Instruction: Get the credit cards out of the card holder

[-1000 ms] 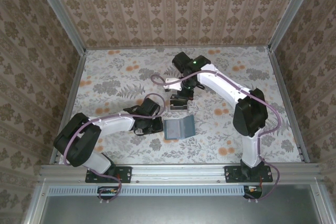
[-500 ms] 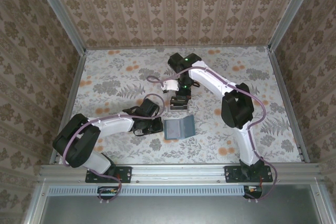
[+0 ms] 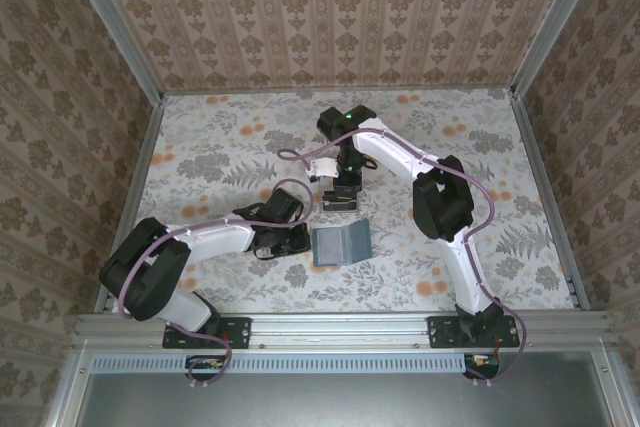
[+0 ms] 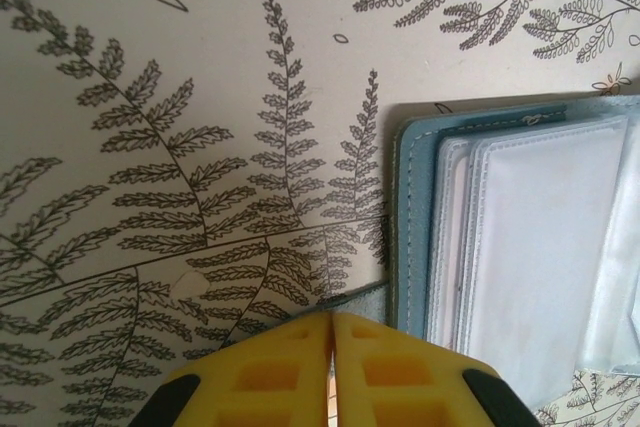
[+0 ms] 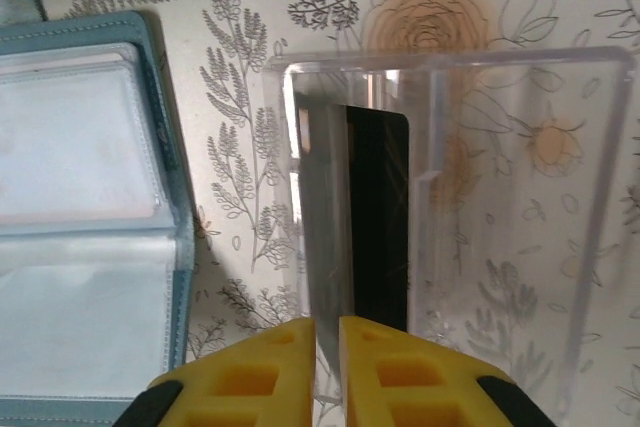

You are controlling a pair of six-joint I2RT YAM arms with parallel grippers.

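Observation:
The teal card holder (image 3: 340,244) lies open on the flowered table, its clear pockets (image 4: 540,247) facing up. My left gripper (image 4: 332,315) is at its left edge, shut on the small side tab (image 4: 372,297). Seen from above, that gripper (image 3: 292,239) lies low beside the wallet. A credit card (image 5: 375,217), grey with a dark band, stands on edge inside the clear plastic tray (image 5: 520,197). My right gripper (image 5: 328,322) is over it with a narrow gap between the jaws, and the card's near edge runs into that gap. From above, the right gripper (image 3: 342,185) hangs over the tray (image 3: 340,201).
The tray sits just behind the card holder (image 5: 175,197), a small strip of table between them. A metal rail (image 3: 340,325) runs along the near edge, and patterned walls (image 3: 330,17) close in the back and sides.
The right arm's elbow has swung left and stands more upright, its gripper still over the tray. The right jaws have parted slightly around the card. The left arm has not moved.

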